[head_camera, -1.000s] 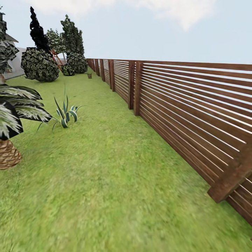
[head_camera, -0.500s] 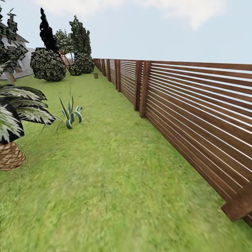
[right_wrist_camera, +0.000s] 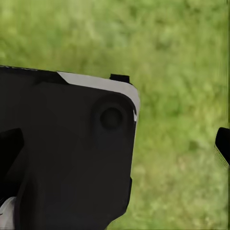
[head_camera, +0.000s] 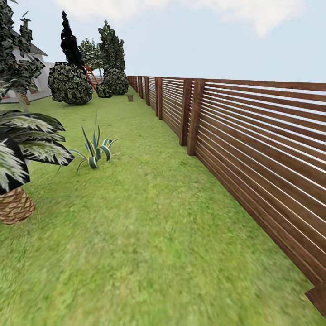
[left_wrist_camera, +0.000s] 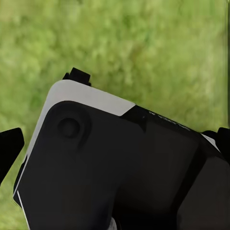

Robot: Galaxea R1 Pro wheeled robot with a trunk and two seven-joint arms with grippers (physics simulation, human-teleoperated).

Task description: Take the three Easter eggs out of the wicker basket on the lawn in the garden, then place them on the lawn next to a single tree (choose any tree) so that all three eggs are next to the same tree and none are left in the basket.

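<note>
While no egg or basket shows from my head camera, the lawn point(head_camera: 149, 235) fills the ground ahead and runs to the far end of the garden. A brown slatted fence point(head_camera: 253, 149) borders it on my right and recedes toward the far corner. On my left stands a palm point(head_camera: 16, 199) with a scaly brown trunk base and striped fronds. Just beyond it, a small spiky striped plant point(head_camera: 96, 151) sits in the grass. Round dark bushes point(head_camera: 70, 83) and tall dark conifers point(head_camera: 111, 47) stand near the far end, with part of a white house point(head_camera: 38, 74) behind them at the left.

My left wrist camera looks down along a black and white body of my own point(left_wrist_camera: 115, 167) over blurred grass. Dark tips of my left gripper point(left_wrist_camera: 10, 148) show at the picture's edges, and I cannot tell how far its jaws are apart or whether they hold anything. My right wrist camera shows a matching black body point(right_wrist_camera: 67, 153) over grass. Two dark tips of my right gripper point(right_wrist_camera: 222, 143) show at the side edges, and its opening likewise cannot be told.

Compared with half a second ago, the whole head view has shifted. The bushes, palm and near fence post all sit further right, so my camera has turned left.
</note>
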